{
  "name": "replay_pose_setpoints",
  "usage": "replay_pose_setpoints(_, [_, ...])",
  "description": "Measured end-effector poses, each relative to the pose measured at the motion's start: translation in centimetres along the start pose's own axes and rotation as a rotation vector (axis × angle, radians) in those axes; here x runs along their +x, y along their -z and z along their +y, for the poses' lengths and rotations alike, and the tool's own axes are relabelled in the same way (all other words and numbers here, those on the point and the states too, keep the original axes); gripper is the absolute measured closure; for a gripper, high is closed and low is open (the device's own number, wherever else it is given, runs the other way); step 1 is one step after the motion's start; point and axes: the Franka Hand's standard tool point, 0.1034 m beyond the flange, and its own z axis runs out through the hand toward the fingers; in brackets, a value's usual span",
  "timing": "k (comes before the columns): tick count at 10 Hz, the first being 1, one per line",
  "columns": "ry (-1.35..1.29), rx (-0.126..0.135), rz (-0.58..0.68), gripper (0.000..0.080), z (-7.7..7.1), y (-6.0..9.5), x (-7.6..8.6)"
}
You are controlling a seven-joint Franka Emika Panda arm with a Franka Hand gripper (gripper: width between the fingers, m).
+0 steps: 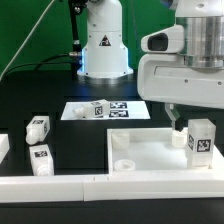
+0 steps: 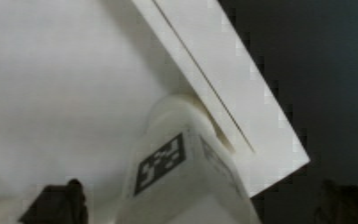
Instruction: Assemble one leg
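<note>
A white leg (image 1: 200, 141) with a black-and-white tag stands upright at the near corner of the white rimmed tabletop (image 1: 150, 160), on the exterior view's right. My gripper (image 1: 196, 118) hangs over it, open. One dark finger (image 1: 171, 116) shows beside the leg; the other is out of frame. In the wrist view the leg (image 2: 172, 165) rises between my two fingertips (image 2: 60, 205), with a gap on each side, next to the tabletop's rim (image 2: 211, 70). My gripper (image 2: 202, 208) straddles the leg without touching it.
Two loose legs (image 1: 38, 128) (image 1: 42, 158) lie on the black table at the exterior view's left. Another leg (image 1: 97, 108) lies on the marker board (image 1: 118, 108). A white bar (image 1: 50, 186) runs along the front. The robot base (image 1: 103, 45) stands behind.
</note>
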Motion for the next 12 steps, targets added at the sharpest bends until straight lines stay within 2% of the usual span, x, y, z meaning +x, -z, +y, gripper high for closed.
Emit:
replay_pose_setpoints(1, [0.227,-0.024,0.014,0.0151,-0.16,0.15,0.11])
replay_pose_setpoints(2, [0.345,-0.026,0.015,0.0151,-0.25,0.12,0.09])
replay_pose_setpoints(4, [0.341,-0.026,0.015,0.0151,-0.14,0.12,0.16])
replay_pose_setpoints(5, [0.331,-0.026,0.015,0.0259,-0.13,0.12,0.17])
replay_pose_setpoints(6, [0.329,-0.026,0.015,0.0405,-0.12,0.12,0.18])
replay_pose_setpoints(7, [0.275,-0.025,0.015,0.0405,-0.12,0.12,0.18])
replay_pose_setpoints(8, [0.194,-0.024,0.016,0.0515,-0.1,0.12,0.19])
replay_pose_setpoints(12, [-0.282,-0.018,0.033,0.0515,0.07,-0.04,0.23])
